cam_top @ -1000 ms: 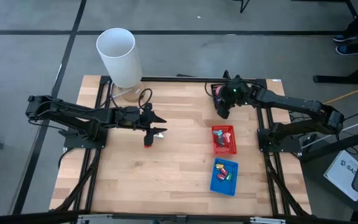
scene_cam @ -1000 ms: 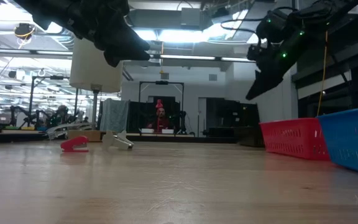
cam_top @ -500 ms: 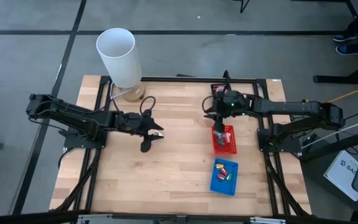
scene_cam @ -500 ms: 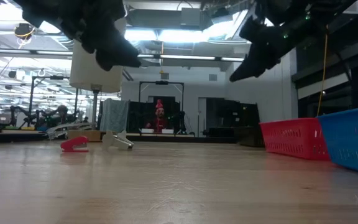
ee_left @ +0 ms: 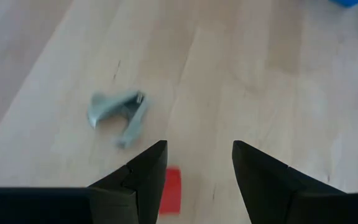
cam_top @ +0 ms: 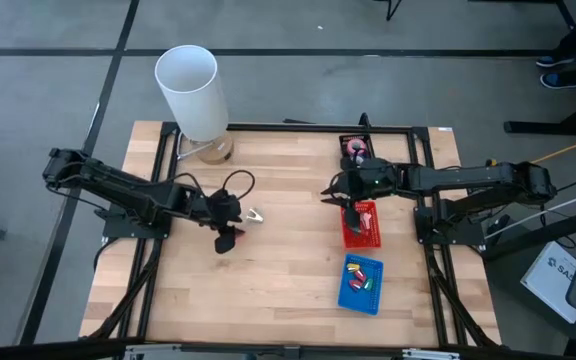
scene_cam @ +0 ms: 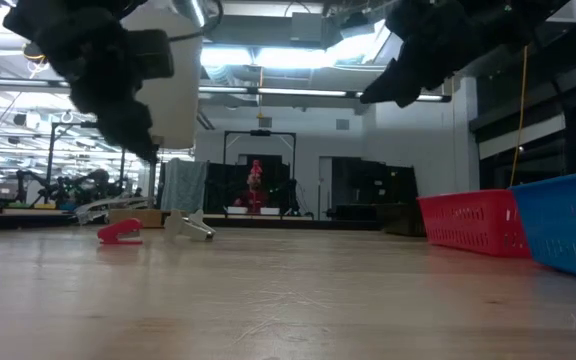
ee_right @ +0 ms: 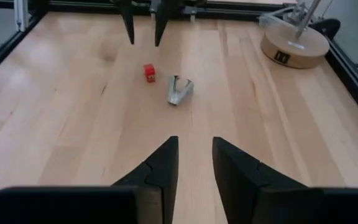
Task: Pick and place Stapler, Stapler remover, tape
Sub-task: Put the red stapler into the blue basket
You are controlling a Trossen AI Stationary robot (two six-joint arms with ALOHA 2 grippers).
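We see the left gripper [cam_top: 227, 237] low over the red stapler [cam_top: 238, 233] on the wood surface [cam_top: 268, 280], jaws wide, holding nothing. The grey staple remover [cam_top: 254, 215] lies just beside it. Mid-surface, the right gripper [cam_top: 334, 192] hangs by the red basket [cam_top: 371, 238], jaws narrow & empty. Small colourful items [cam_top: 363, 279] sit in the blue basket [cam_top: 346, 299], nxt to the red one.

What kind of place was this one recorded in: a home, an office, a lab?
Most likely a robotics lab or workshop. The wooden table sits in a black metal frame carrying two arms, and the low view shows a large open room with ceiling strip lights and cluttered workbenches behind.
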